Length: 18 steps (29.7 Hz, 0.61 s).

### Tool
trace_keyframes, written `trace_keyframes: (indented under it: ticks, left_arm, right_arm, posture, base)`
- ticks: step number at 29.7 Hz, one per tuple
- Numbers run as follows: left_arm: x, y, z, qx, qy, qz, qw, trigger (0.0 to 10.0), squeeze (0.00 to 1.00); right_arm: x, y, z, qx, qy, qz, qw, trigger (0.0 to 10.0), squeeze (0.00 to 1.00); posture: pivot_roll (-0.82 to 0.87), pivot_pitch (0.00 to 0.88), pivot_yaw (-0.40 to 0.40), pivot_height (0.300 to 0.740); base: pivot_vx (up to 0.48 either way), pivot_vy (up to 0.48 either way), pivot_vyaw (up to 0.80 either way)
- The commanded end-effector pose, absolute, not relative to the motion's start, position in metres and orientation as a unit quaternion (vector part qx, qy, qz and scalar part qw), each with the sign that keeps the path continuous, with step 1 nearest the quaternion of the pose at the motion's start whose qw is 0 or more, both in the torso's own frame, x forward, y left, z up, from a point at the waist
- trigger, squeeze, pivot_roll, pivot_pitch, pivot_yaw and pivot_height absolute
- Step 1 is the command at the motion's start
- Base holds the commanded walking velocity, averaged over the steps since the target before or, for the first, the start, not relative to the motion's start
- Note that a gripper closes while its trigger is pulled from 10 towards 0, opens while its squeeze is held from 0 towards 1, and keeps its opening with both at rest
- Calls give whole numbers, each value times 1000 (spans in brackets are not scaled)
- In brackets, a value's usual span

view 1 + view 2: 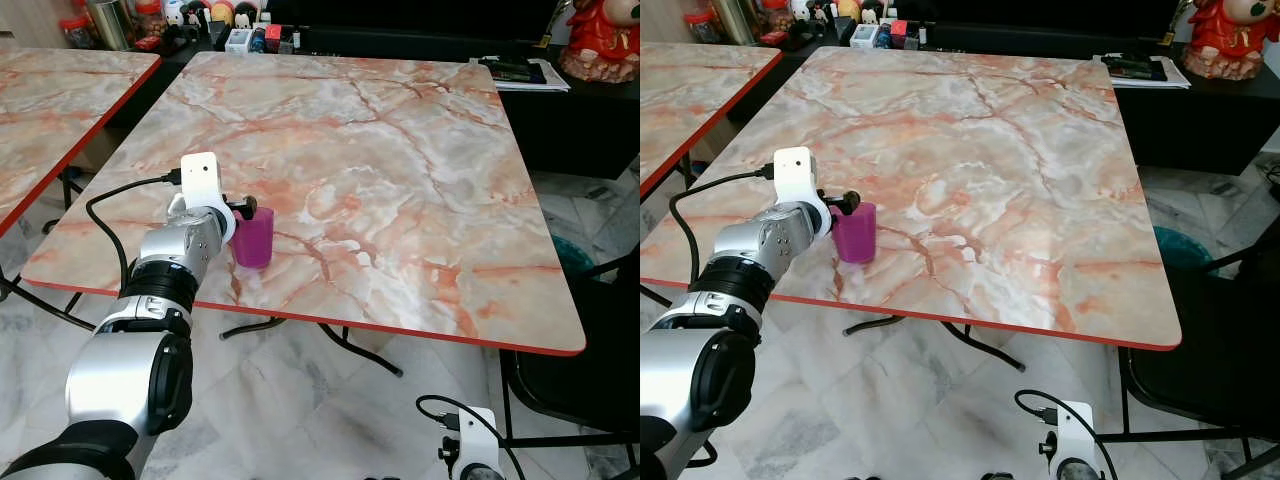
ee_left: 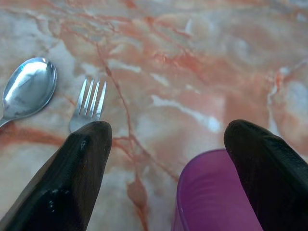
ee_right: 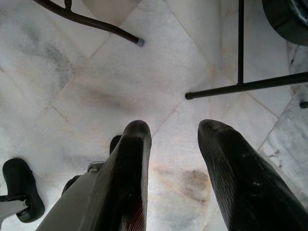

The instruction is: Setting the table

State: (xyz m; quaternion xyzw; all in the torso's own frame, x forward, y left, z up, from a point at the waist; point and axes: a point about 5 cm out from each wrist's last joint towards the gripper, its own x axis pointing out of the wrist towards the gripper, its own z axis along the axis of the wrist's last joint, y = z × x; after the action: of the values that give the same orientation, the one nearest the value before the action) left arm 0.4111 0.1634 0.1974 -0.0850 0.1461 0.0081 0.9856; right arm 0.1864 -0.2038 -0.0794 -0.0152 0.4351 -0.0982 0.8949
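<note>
Cup (image 1: 253, 238) stood on table (image 1: 420, 200) near front-left edge. Left gripper (image 2: 166, 159) at cup, one finger over its rim. Spoon (image 2: 28, 89) and fork (image 2: 89, 103) lay side by side on tabletop just beyond gripper. Right gripper (image 3: 173, 168) hung low over floor (image 3: 96, 86).

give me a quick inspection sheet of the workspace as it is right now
surface: marble-look table with a red edge, mostly bare
job's things: purple cup upright near the table's front left edge; spoon and fork lying side by side on the table
clutter: nothing seen on this table
grippers: left gripper open at the cup, one finger over its rim, the other outside it; right gripper open, hanging over the floor
cables: black cable looping from the left wrist camera; another at the right wrist
surroundings: second table to the left, jars and small items on a dark counter behind, red figurine, white tiled floor
</note>
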Motion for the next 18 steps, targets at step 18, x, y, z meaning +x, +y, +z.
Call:
trace_keyframes:
  ticks: [18]
  left_arm:
    - [416,157,249,-88,50,-1,995,10000,0]
  right_arm:
    - [180,-203,-83,-11,443,-103,891,10000,0]
  posture:
    - [-76,126,9,740]
  base:
    - [0,0,0]
